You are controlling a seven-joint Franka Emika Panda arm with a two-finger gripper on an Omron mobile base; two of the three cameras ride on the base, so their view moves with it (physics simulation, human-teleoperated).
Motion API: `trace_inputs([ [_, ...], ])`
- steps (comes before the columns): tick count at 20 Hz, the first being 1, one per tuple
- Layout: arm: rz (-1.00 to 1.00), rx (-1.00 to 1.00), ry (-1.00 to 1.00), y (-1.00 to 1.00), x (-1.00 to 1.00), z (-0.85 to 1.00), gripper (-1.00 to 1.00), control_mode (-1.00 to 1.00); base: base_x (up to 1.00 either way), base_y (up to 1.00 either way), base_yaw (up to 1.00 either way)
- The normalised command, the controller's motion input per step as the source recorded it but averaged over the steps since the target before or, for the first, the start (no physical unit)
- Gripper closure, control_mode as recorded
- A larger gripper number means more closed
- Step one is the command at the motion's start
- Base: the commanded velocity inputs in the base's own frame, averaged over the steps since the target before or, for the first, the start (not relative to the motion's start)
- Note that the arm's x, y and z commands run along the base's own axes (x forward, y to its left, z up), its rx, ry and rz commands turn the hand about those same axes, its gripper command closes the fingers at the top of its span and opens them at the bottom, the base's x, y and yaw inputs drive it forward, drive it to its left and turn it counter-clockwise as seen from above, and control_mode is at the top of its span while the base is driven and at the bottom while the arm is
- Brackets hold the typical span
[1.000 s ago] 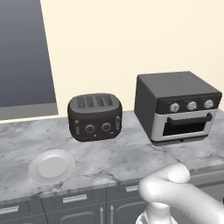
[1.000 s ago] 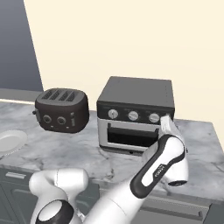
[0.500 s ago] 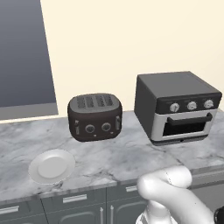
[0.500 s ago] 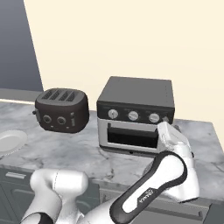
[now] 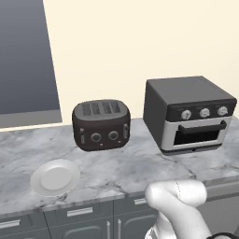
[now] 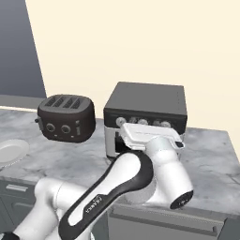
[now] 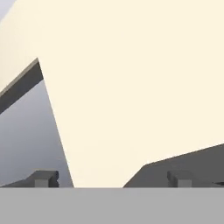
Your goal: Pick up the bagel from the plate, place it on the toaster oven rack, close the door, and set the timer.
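Starting with the biggest thing, the cream wall (image 5: pixel 140 42) stands behind a long grey marble counter (image 5: pixel 140 163). On the counter, to the right, sits the dark grey toaster oven (image 5: pixel 189 114) with three silver knobs. Its door (image 5: pixel 200 133) is shut, so the toaster oven rack is hidden behind the glass.

The white arm (image 6: pixel 159 173) is up in front of the oven in the right base view. Left of the oven, and apart from it, sits the dark brown toaster (image 5: pixel 101 125) with four slots.

The plate (image 5: pixel 55 177) lies near the front edge of the counter, well away from the oven on its left side. It looks plain white and bare, and I cannot tell where the bagel is.

The gripper (image 7: pixel 112 179) points up at the wall. Its two fingertips (image 7: pixel 43 178) stand far apart with nothing between them.

I think the job is at its very start, with nothing picked up yet. The hand is high and near the oven, not near the plate. Next, it would need to swing left and go down to the plate. The door would also need opening before anything can go on the rack.

A dark part of the arm has small white writing (image 6: pixel 96 201), too small to read for sure. I see no words on the oven or toaster.
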Motion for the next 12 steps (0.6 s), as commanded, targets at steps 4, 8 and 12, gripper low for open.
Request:
trace_inputs([
  [4, -0.04, -0.47, 0.27, 0.96, 0.01, 0.68, -1.00, -1.00, 0.00, 0.00, 0.00],
  [8, -0.14, -0.36, 0.40, 0.69, 0.00, 0.16, -1.00, -1.00, 0.00, 0.00, 0.00],
  [12, -0.27, -0.11, 0.40, 0.35, 0.01, -0.09, -1.00, -1.00, 0.00, 0.00, 0.00],
])
